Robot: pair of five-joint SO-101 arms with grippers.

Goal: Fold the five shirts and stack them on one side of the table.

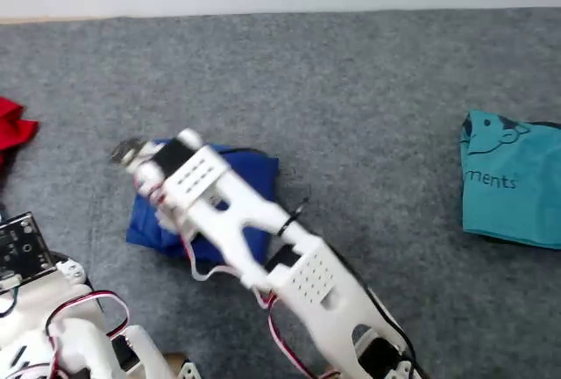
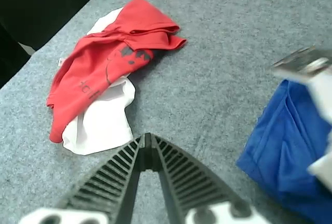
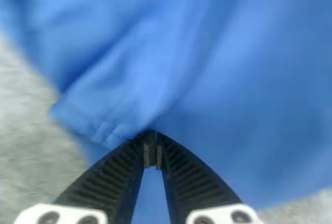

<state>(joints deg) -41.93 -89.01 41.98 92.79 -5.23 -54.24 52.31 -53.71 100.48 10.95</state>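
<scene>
A blue shirt (image 1: 237, 177) lies bunched left of the table's middle. My right arm stretches over it from the near edge, and my right gripper (image 3: 150, 146) is shut, its tips pinching a puckered fold of the blue shirt (image 3: 218, 79). A folded teal shirt (image 1: 513, 177) rests at the far right edge. A crumpled red shirt (image 2: 109, 58) lies on top of a white shirt (image 2: 104, 123) at the left side; its corner (image 1: 13, 125) shows in the high view. My left gripper (image 2: 148, 141) hangs shut and empty above bare mat, between the red shirt and the blue shirt (image 2: 290, 146).
Grey mat (image 1: 351, 81) covers the table up to a pale wall at the back. My left arm (image 1: 79, 344) sits folded at the near left corner. Part of the right arm (image 2: 311, 68) rises over the blue shirt in the left wrist view.
</scene>
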